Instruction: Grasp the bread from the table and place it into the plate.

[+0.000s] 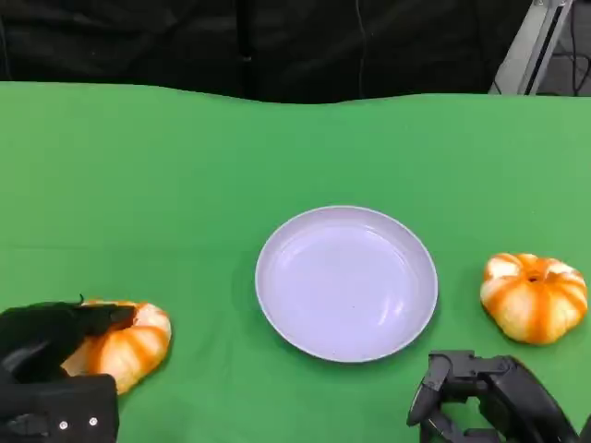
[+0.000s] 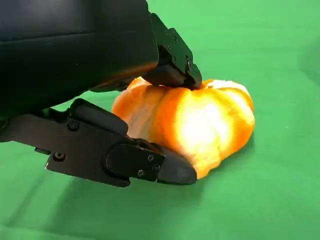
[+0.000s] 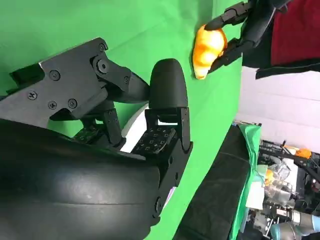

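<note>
An orange-and-white pumpkin-shaped bread (image 1: 129, 343) lies on the green table at the lower left. My left hand (image 1: 44, 355) is open around it: one finger (image 2: 172, 57) is at its top and another (image 2: 127, 159) is at its underside, with the bread (image 2: 205, 125) still touching the cloth. The right wrist view shows the same bread (image 3: 207, 46) far off between the left hand's fingers (image 3: 235, 17). The white plate (image 1: 277, 277) sits empty mid-table, to the right of that bread. My right hand (image 1: 480, 399) hovers at the lower right, its loosely bent fingers (image 3: 167, 92) apart and holding nothing.
A second pumpkin-shaped bread (image 1: 534, 295) lies right of the plate, just beyond my right hand. The green cloth (image 1: 185, 166) runs back to a dark backdrop. A metal frame leg (image 1: 536, 41) stands at the far right corner.
</note>
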### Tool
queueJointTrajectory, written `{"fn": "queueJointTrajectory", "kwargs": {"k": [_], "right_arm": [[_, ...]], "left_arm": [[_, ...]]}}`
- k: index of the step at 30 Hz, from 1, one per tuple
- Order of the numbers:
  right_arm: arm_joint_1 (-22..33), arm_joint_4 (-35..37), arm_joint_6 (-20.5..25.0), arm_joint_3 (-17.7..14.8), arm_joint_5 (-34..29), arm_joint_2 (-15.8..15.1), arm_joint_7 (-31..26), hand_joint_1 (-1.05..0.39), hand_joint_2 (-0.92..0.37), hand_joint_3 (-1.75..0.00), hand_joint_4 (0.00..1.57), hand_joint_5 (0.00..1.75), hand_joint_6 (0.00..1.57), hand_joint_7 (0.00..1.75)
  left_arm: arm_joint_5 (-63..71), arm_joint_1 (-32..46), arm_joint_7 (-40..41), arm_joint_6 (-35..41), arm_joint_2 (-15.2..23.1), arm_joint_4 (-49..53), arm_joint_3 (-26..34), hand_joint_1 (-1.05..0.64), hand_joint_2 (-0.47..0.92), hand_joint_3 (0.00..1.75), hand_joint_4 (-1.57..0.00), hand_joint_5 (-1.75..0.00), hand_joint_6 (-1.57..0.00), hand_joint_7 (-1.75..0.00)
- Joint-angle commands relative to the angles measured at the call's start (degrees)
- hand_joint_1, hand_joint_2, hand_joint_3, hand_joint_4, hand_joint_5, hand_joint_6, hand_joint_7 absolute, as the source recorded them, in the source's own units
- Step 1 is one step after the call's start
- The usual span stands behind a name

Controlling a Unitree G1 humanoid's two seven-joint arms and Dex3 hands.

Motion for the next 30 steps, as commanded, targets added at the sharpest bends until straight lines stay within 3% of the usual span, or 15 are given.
{"fn": "queueJointTrajectory", "kwargs": {"k": [1,4,7,8,10,11,13,14,18,30], "right_arm": [[0.26,-0.22,-0.26,-0.36,0.36,-0.65,-0.32,-0.10,-0.66,-0.89,0.83,1.44,0.85,1.18],[0.29,-0.34,-0.43,-0.33,0.43,-0.55,-0.34,-0.10,-0.65,-0.90,0.83,1.44,0.85,1.18],[0.32,-0.58,-0.06,-0.29,0.78,-0.49,-0.08,-0.10,-0.65,-0.90,0.83,1.44,0.85,1.17],[0.31,-0.58,-0.05,-0.29,0.83,-0.49,-0.04,-0.10,-0.65,-0.91,0.83,1.45,0.85,1.17],[0.36,-0.57,-0.15,-0.31,0.42,-0.53,-0.42,-0.10,-0.65,-0.91,0.83,1.45,0.85,1.17],[0.39,-0.58,-0.17,-0.31,0.20,-0.55,-0.61,-0.11,-0.65,-0.91,0.83,1.44,0.85,1.17],[0.39,-0.53,-0.33,-0.30,0.00,-0.54,-0.82,-0.11,-0.65,-0.91,0.83,1.44,0.85,1.17],[0.39,-0.52,-0.35,-0.28,0.01,-0.53,-0.85,-0.11,-0.65,-0.91,0.83,1.44,0.85,1.18],[0.24,-0.40,-0.15,-0.20,0.34,-0.52,-0.56,-0.09,-0.65,-0.91,0.83,1.43,0.85,1.17],[0.25,-0.39,0.15,-0.12,0.16,-0.39,-0.78,-0.10,-0.64,-0.92,0.83,1.44,0.85,1.17]], "left_arm": [[1.02,0.16,-1.68,0.78,0.52,1.35,-2.37,-0.27,0.80,0.00,-0.31,-0.01,-0.44,0.00],[0.62,-0.07,-1.81,1.05,0.26,1.79,-2.85,-0.27,0.79,0.00,-0.42,-0.05,-0.49,-0.02],[1.14,0.03,-1.03,2.59,-0.08,1.08,-3.34,-0.25,0.78,0.00,-0.65,-0.10,-0.67,-0.05],[1.19,0.05,-0.95,2.99,-0.16,0.91,-3.49,-0.24,0.78,0.00,-0.71,-0.27,-0.77,-0.05],[0.76,0.29,-0.59,4.21,-0.72,0.57,-3.35,-0.22,0.78,0.00,-0.58,-0.80,-0.86,-0.05],[0.37,0.47,-0.14,4.73,-1.14,0.60,-3.13,-0.20,0.77,0.00,-0.52,-1.22,-0.85,-0.39],[-0.48,0.75,1.23,4.97,-1.96,1.10,-2.64,-0.17,0.77,0.00,-0.51,-1.58,-0.60,-1.18],[-0.71,0.78,1.58,4.97,-2.09,1.25,-2.63,-0.16,0.78,0.00,-0.53,-1.68,-0.52,-1.43],[-2.02,0.90,5.23,2.04,-2.84,3.40,-2.30,-0.14,0.81,0.01,-0.68,-1.74,-0.50,-1.72],[-3.53,1.60,10.17,-0.42,-3.23,4.11,-0.90,-0.11,0.82,0.00,-0.71,-1.75,-0.51,-1.75]]}}
